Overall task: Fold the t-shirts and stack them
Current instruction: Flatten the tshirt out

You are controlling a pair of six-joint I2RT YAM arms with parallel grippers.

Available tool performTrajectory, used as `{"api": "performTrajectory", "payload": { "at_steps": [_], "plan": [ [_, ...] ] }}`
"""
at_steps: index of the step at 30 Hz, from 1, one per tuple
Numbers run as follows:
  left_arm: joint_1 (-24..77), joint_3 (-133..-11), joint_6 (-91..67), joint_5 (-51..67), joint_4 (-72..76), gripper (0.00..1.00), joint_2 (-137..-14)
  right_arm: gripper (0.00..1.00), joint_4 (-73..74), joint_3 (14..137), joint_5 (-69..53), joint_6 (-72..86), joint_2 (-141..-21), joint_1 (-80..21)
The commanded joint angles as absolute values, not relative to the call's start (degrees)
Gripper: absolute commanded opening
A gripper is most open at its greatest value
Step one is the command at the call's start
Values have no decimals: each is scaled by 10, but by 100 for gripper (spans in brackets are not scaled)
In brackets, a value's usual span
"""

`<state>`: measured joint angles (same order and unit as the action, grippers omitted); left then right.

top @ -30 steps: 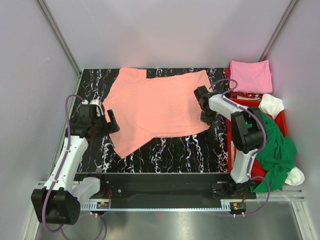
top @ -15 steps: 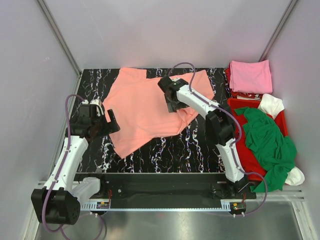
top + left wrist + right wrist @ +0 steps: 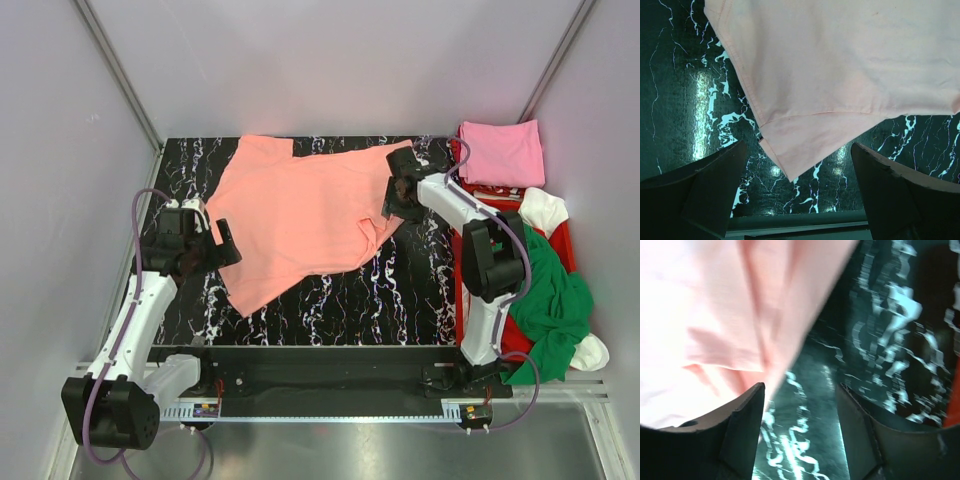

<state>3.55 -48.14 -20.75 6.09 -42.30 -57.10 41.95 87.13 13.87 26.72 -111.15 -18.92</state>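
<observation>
Black marbled bench [image 3: 330,292] carries the salmon-orange shirt [image 3: 305,210], spread out and wrinkled at its right side. At the shirt's left edge the left end effector [image 3: 218,246] hovers with its fingers apart, holding nothing. At the shirt's right edge the right end effector [image 3: 398,205] also has its fingers apart, with the cloth just beside them. Further right of the shirt are a folded pink shirt [image 3: 500,152] and a crumpled green shirt [image 3: 552,300] on a red crate [image 3: 566,240].

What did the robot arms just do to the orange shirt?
The right claw swung left across the salmon-orange t-shirt, then back to its right edge; the shirt's near right corner ended up pulled inward and rumpled. That claw is open now, holding nothing. The left claw and the folded pink t-shirt stayed put.
</observation>
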Motion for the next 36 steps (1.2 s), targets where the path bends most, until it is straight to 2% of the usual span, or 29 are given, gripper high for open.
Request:
{"api": "performTrajectory", "payload": {
  "at_steps": [1, 8, 17, 21, 22, 24, 28, 31, 36],
  "plan": [
    [38, -476, -199, 69, -399, 92, -567, 63, 370, 905, 86, 282, -1134, -198],
    [38, -477, -199, 70, -398, 92, -573, 59, 380, 981, 58, 287, -1208, -193],
    [38, -477, -199, 71, -397, 91, -574, 54, 359, 968, 50, 297, -1239, -192],
    [38, -476, -199, 71, -396, 92, -576, 42, 351, 958, 49, 299, -1241, -192],
    [38, -477, -199, 72, -397, 92, -576, 34, 350, 956, 50, 300, -1240, -192],
    [38, -476, -198, 71, -397, 92, -576, 25, 349, 951, 53, 301, -1236, -192],
    [38, -475, -199, 71, -397, 91, -576, 0, 352, 944, 55, 296, -1230, -192],
    [38, -476, -198, 70, -397, 92, -577, 0, 352, 929, 58, 294, -1210, -191],
    [38, -476, -199, 72, -398, 91, -577, 0, 390, 865, 105, 284, -1101, -191]
  ]
}}
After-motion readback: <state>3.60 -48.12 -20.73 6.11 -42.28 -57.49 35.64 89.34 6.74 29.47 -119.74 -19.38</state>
